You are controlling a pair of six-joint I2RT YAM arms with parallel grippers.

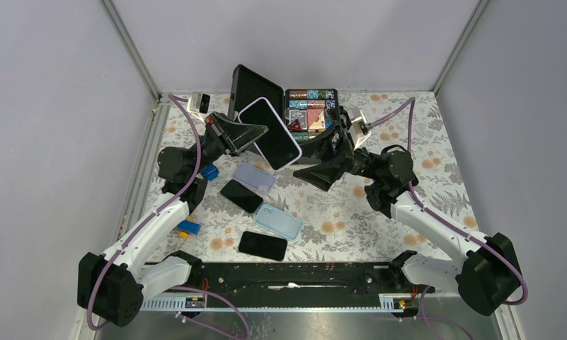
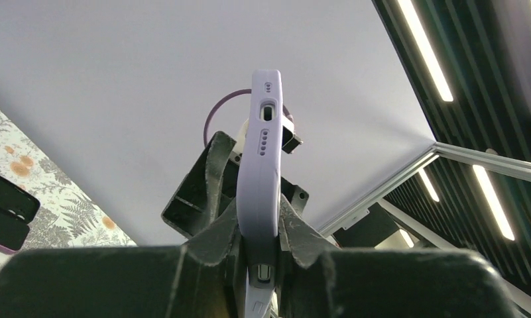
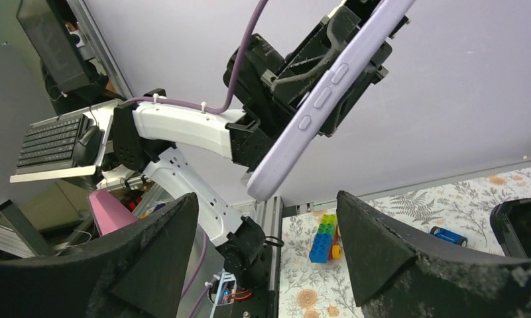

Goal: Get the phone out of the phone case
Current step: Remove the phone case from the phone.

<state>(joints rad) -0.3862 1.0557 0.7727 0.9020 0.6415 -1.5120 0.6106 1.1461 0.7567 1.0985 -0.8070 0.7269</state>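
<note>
Phones first, working out from the arm bases: a black phone [image 1: 262, 245] lies nearest on the flowery table [image 1: 408, 142]; just behind it is a pale blue case [image 1: 279, 221]; then a second black phone [image 1: 241, 195] and a pale lilac case [image 1: 254, 177] side by side, all flat and loose; toy bricks [image 1: 188, 228] sit off to the left. None of that is being handled right now.

The real action is further back and up in the air: the left gripper [image 1: 255, 134] is pinched hard on the phone case [image 3: 319, 99], a lilac one, gripping it near one end so the rest sticks out free; the phone [image 1: 270, 133] is inside it, dark screen up toward the overhead camera, tilted, well clear of the table. The right gripper [image 1: 310, 157] sits just beside the free end with its jaws spread wide and nothing between them; from its own camera the case corner hangs just above the gap, not touching either finger.

So progress-wise, I'd say the lift and presentation are sorted but the actual job isn't; I can't see any corner peeled off; the right side needs to bite a corner or push the phone out. Behind it all is a box [image 1: 311, 90] of coloured bits.
</note>
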